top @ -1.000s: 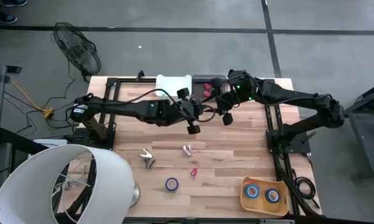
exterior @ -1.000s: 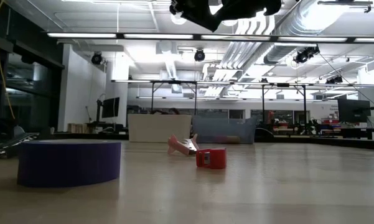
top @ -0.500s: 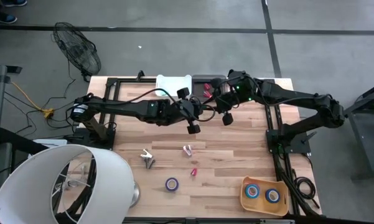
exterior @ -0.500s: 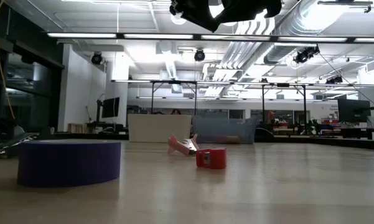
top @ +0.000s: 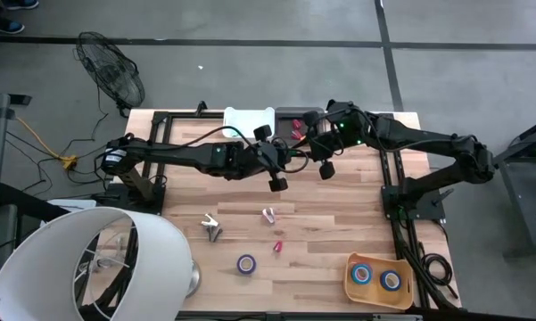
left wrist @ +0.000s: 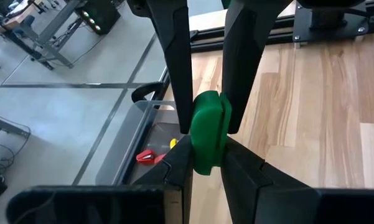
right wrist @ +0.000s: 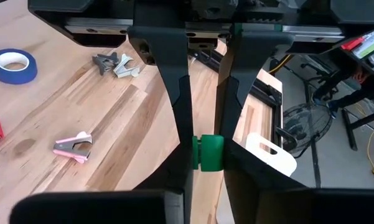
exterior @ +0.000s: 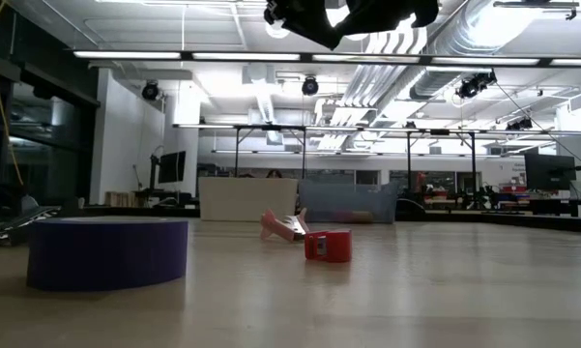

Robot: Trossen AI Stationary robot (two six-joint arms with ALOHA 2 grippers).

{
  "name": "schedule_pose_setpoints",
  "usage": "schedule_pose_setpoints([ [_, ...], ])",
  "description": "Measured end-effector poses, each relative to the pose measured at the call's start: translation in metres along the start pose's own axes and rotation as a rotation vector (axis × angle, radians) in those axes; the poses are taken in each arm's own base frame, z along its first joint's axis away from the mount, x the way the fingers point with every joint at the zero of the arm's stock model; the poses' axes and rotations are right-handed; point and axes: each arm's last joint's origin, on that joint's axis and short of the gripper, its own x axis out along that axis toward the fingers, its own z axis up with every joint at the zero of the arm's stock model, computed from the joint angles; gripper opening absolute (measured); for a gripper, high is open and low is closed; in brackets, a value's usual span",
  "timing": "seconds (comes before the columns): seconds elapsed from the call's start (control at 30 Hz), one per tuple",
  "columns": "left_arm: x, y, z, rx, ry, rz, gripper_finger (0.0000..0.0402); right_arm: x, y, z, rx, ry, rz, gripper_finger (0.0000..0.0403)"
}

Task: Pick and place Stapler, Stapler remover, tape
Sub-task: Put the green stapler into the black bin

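A small green plastic thing [left wrist: 206,130], stapler or staple remover I cannot tell, hangs high over the table's far middle. My left gripper [left wrist: 208,163] and my right gripper [right wrist: 206,163] meet there tip to tip, both shut on it. Lying loose on the wood are a grey staple remover [top: 212,227], a pink staple remover [top: 268,215], a small red stapler [top: 277,245] and a roll of blue tape [top: 246,263]. In the low view both grippers are only a dark shape at the top edge. My left gripper pinches the green thing's lower part [left wrist: 202,158] between its two fingers, coming from the table's left and slanting slightly down. The thing is lifted clear of the table. My right gripper pinches the same thing's opposite part [right wrist: 208,165] between its two fingers, from the table's right and slanting slightly down. Its fingers [left wrist: 177,93] face my left gripper's, one on each flat side.
A tan tray [top: 353,283] at the near right corner holds two blue tape rolls. At the far edge stand a white tray [top: 250,119] and a dark bin [top: 290,114] with red items. A white lampshade [top: 80,263] covers the near left corner.
My right gripper has shut on the green thing that my left gripper keeps holding. Both arms have stayed in place, and the things on the table have not moved.
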Motion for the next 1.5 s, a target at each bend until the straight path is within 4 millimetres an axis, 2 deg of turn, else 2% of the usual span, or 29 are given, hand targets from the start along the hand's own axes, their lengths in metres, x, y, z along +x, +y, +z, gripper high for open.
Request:
schedule_pose_setpoints([
  [0.83,0.000,-0.001,-0.001,0.025,0.012,-0.005,0.0097,0.001,0.002,-0.004,0.028,0.050,0.008,0.0050],
  [1.0,-0.001,-0.001,-0.005,0.047,0.053,-0.008,0.0097,-0.001,0.000,-0.011,0.050,0.125,-0.023,0.0050],
  [1.27,-0.001,0.001,-0.011,0.043,0.109,0.067,0.0098,-0.009,-0.014,-0.029,0.187,0.196,-0.065,0.0050],
  [1.5,0.004,0.011,-0.018,-0.009,0.169,0.102,0.0098,-0.018,-0.027,-0.045,0.302,0.243,-0.118,0.0050],
])
